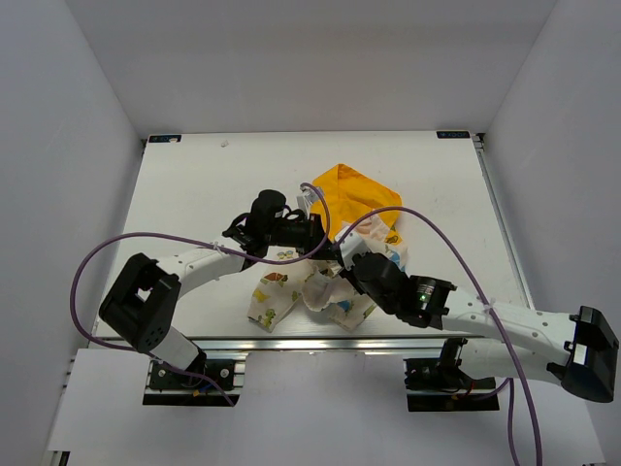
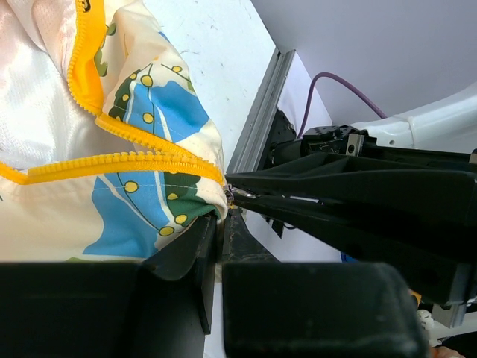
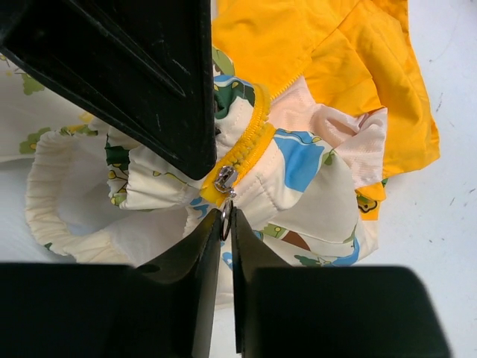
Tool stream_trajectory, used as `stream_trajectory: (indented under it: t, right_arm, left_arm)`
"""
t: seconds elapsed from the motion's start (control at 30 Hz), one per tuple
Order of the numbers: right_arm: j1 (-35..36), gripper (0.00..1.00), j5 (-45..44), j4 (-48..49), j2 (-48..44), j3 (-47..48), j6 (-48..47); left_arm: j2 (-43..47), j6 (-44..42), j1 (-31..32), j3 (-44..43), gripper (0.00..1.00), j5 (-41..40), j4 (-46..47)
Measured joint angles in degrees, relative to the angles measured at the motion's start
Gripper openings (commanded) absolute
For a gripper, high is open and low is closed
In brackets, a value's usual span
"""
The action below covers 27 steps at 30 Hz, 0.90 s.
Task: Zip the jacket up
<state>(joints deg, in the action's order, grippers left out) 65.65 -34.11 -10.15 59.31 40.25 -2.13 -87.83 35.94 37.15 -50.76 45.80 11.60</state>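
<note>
The jacket (image 1: 278, 294) lies bunched at the table's middle, with its yellow hood (image 1: 351, 194) toward the back. My left gripper (image 2: 222, 216) is shut on the jacket's bottom corner, right by the end of the yellow zipper (image 2: 127, 160). My right gripper (image 3: 226, 218) is shut on the metal pull ring of the silver zipper slider (image 3: 225, 179), which sits at the bottom end of the yellow zipper. In the top view both grippers meet over the jacket, the left one (image 1: 325, 245) just behind the right one (image 1: 347, 264). The zipper teeth above the slider lie apart.
The table (image 1: 194, 184) is white with grey walls on three sides. A metal rail (image 1: 291, 345) runs along the near edge. Purple cables (image 1: 116, 248) loop over both arms. The left finger (image 3: 141, 74) fills the upper left of the right wrist view.
</note>
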Motion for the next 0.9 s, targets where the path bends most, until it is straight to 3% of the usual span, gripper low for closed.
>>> stream_trajectory:
  t: [0.37,0.47,0.9]
  right_arm:
    - [-0.04,0.1,1.6,-0.04,-0.76,-0.35,-0.66]
    - [-0.07,0.0,1.73,-0.07,-0.76,-0.35,-1.07]
    - [-0.44,0.0,0.98,-0.31,-0.79,-0.35,-1.05]
  left_arm:
    - [0.0,-0.42,0.09,-0.13,0.0,0.09,-0.39]
    - [0.0,-0.68,0.13,-0.35,0.0,0.2,-0.63]
    - [0.07,-3.96,0.98,-1.53,0.0,-1.29,-5.14]
